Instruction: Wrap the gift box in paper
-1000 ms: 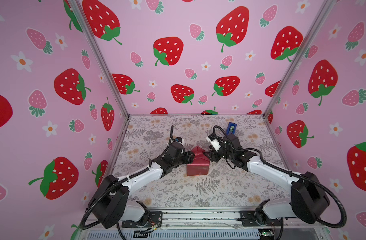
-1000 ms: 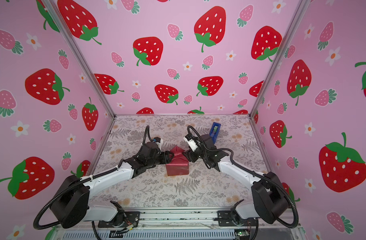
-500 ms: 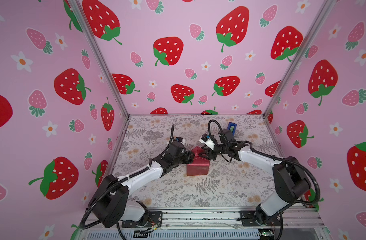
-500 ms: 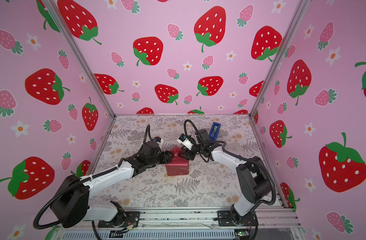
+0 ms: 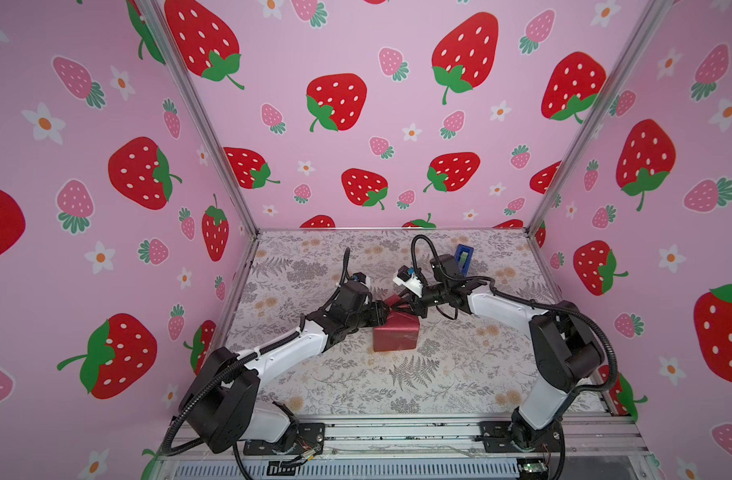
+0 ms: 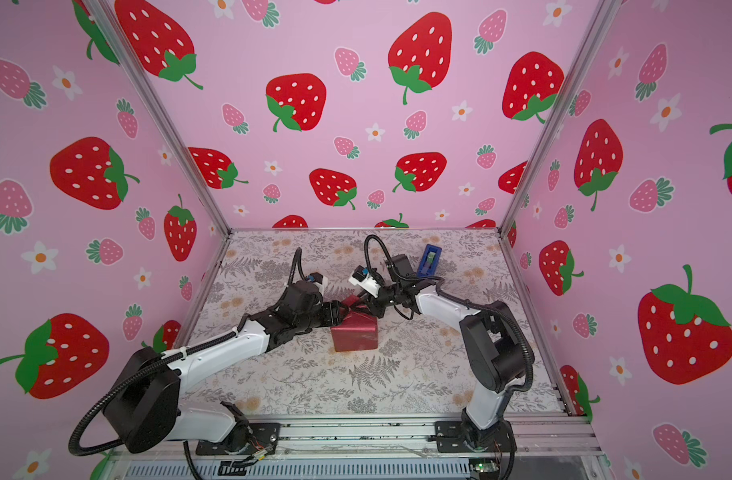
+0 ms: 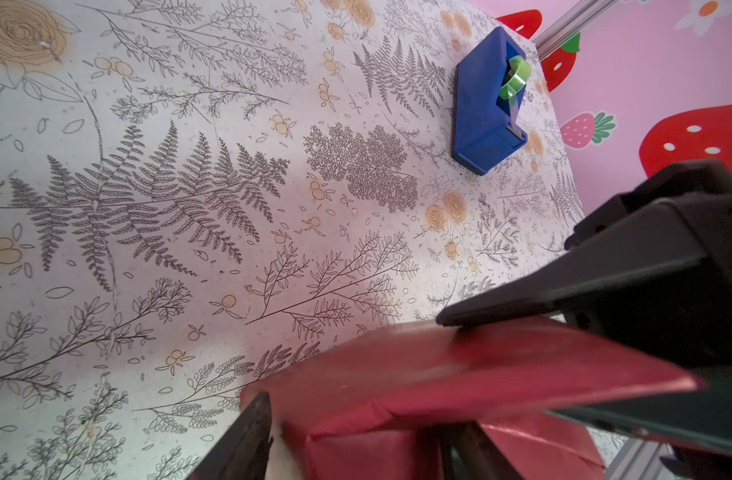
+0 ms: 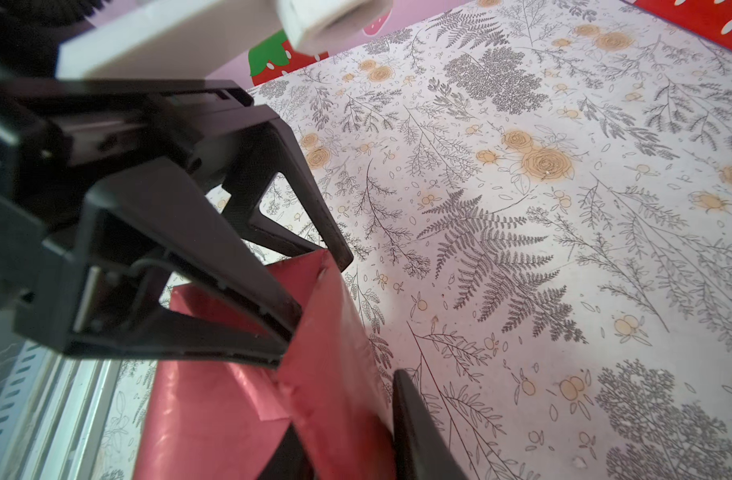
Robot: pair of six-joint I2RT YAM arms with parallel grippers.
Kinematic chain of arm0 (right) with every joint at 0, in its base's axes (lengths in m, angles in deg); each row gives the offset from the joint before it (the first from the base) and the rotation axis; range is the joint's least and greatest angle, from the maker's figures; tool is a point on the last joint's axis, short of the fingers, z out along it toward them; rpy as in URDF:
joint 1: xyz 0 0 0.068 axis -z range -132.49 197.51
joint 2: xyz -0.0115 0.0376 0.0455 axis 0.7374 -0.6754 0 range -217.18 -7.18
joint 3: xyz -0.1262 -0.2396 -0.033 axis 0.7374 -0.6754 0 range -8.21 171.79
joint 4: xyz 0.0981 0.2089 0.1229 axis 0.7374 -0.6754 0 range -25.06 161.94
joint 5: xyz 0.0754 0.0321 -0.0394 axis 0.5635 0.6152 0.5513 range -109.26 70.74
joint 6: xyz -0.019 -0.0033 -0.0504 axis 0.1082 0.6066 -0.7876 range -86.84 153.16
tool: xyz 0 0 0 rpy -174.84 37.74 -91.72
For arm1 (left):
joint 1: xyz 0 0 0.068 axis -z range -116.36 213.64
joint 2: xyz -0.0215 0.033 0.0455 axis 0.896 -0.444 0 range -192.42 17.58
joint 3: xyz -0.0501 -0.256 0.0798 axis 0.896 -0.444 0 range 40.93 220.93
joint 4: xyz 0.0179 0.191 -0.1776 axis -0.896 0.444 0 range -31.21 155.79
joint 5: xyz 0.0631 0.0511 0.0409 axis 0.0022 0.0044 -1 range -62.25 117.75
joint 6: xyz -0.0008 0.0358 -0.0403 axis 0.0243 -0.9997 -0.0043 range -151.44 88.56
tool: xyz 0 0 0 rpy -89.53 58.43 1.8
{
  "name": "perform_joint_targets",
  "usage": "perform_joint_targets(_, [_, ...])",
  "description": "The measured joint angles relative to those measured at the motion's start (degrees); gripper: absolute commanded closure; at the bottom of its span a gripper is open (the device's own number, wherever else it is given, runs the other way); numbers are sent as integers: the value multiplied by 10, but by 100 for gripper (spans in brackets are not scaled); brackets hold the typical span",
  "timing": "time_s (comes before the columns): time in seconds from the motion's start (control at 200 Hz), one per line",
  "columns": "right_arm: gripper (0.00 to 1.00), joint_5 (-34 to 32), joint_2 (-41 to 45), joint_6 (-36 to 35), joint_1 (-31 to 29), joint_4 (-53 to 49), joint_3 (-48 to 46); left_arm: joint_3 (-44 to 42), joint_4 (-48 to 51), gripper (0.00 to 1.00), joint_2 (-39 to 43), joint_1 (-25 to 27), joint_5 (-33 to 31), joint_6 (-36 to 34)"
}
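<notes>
Both grippers meet at a raised flap of the red paper (image 5: 395, 343).
The gift box is fully hidden under the paper, and this parcel stands on the table (image 5: 356, 386), apart from the blue tape dispenser (image 5: 464, 257). On the parcel's side away from the dispenser, the left gripper (image 8: 318, 299) has jaws spread, tips against the flap. The right gripper (image 5: 405, 305) has the flap between its fingers; whether it squeezes, I cannot tell.
</notes>
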Motion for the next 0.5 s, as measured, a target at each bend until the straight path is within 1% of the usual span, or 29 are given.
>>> perform_joint_targets(0.105, [84, 3, 0, 0, 0, 0, 0, 0, 1, 37, 0, 0, 0, 0])
perform_joint_targets(0.155, [84, 4, 0, 1, 0, 0, 0, 1, 1, 37, 0, 0, 0, 0])
perform_joint_targets(0.3, [92, 5, 3, 13, 0, 12, -7, 3, 4, 37, 2, 0, 0, 0])
perform_joint_targets(0.465, [100, -7, 26, 36, -3, 28, -31, 17, 41, 36, 9, 3, -1, -9])
perform_joint_targets(0.5, [100, -15, 33, 44, -4, 34, -39, 23, 54, 36, 11, 4, -2, -13])
